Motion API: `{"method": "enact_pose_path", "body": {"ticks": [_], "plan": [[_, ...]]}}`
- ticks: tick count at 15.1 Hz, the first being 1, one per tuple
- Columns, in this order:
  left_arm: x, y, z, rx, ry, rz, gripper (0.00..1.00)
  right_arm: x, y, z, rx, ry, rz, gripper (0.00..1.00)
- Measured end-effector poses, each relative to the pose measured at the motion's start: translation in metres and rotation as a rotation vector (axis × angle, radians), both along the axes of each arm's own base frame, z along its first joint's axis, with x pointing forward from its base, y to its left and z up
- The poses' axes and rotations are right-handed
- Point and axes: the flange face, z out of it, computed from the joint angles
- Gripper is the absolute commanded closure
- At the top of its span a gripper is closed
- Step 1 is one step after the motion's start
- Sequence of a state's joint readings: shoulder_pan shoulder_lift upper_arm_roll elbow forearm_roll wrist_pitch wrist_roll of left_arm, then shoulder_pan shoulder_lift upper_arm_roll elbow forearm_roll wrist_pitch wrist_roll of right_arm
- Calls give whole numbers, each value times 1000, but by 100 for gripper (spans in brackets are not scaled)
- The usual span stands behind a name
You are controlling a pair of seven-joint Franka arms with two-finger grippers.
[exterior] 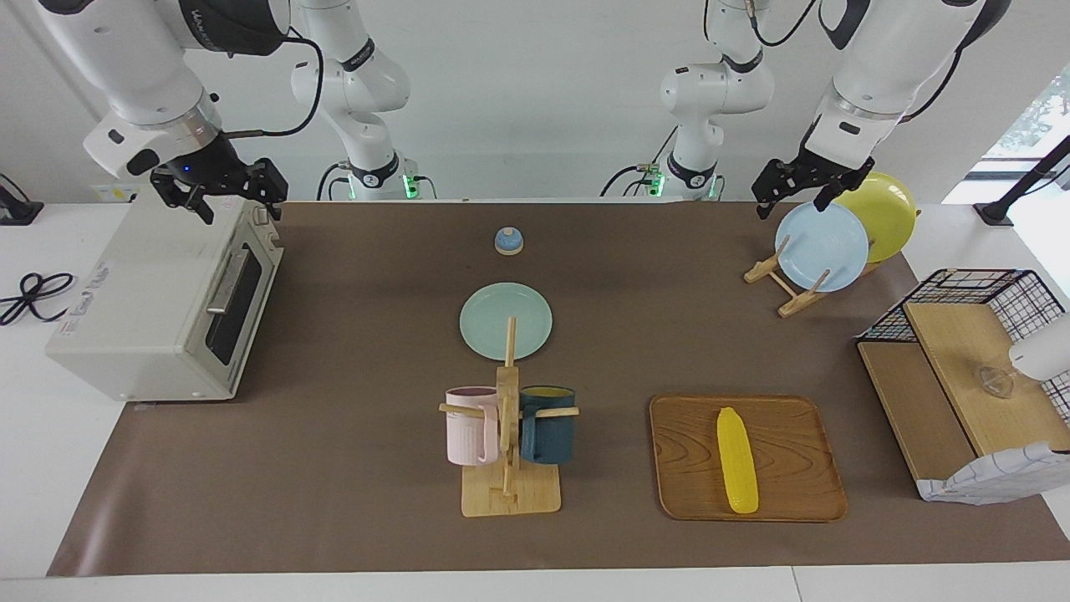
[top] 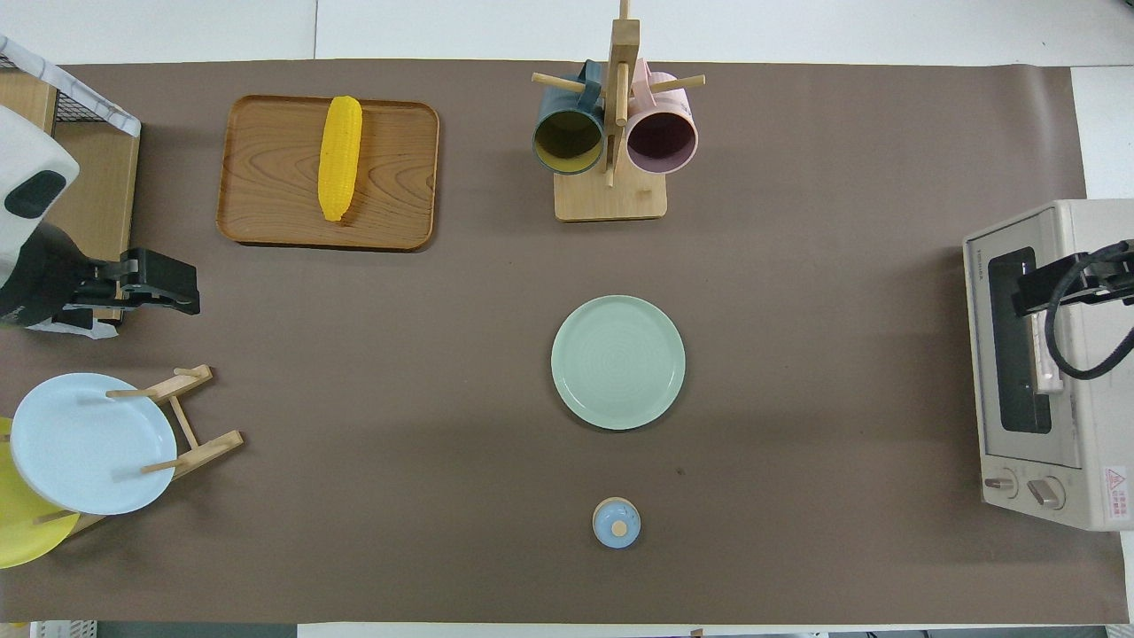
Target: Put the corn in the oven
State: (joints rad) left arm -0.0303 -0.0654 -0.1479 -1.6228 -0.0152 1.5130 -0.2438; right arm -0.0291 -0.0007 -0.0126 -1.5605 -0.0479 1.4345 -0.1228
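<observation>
The yellow corn [exterior: 737, 460] [top: 340, 155] lies crosswise on a wooden tray [exterior: 794, 435] [top: 399, 177] at the table's edge farthest from the robots, toward the left arm's end. The off-white oven [exterior: 150, 309] [top: 1094, 434] stands at the right arm's end with its dark glass door closed. My right gripper [exterior: 239, 209] [top: 1028, 292] hangs open and empty over the oven's top. Above the plate rack, my left gripper [exterior: 792, 203] [top: 182, 297] is open and holds nothing. Both grippers are well away from the corn.
A wooden mug stand [exterior: 508, 435] carries a pink and a dark blue mug. A green plate [exterior: 506, 320] and a small blue knob [exterior: 508, 241] lie mid-table. A rack [exterior: 786, 288] holds pale blue and yellow plates. A wire-and-wood shelf [exterior: 961, 368] stands beside the tray.
</observation>
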Motion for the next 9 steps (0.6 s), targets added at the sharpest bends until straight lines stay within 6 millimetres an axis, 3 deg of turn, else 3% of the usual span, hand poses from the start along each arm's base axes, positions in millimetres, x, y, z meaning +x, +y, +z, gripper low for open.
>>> {"method": "enact_pose_path", "body": {"ticks": [1, 2, 3, 6, 9], "plan": [[2, -1, 1, -3, -14, -1, 0, 0, 0, 0, 0, -1, 0, 59], [4, -2, 0, -8, -22, -5, 0, 1, 0, 0, 0, -6, 3, 90], [6, -3, -2, -15, -23, -11, 0, 2, 1, 1, 1, -14, 11, 100], [23, -5, -21, -29, -11, -20, 0, 5, -1, -6, 18, -25, 48, 100], [68, -8, -60, -47, 21, -30, 0, 8, -4, -25, 21, -45, 56, 100]]}}
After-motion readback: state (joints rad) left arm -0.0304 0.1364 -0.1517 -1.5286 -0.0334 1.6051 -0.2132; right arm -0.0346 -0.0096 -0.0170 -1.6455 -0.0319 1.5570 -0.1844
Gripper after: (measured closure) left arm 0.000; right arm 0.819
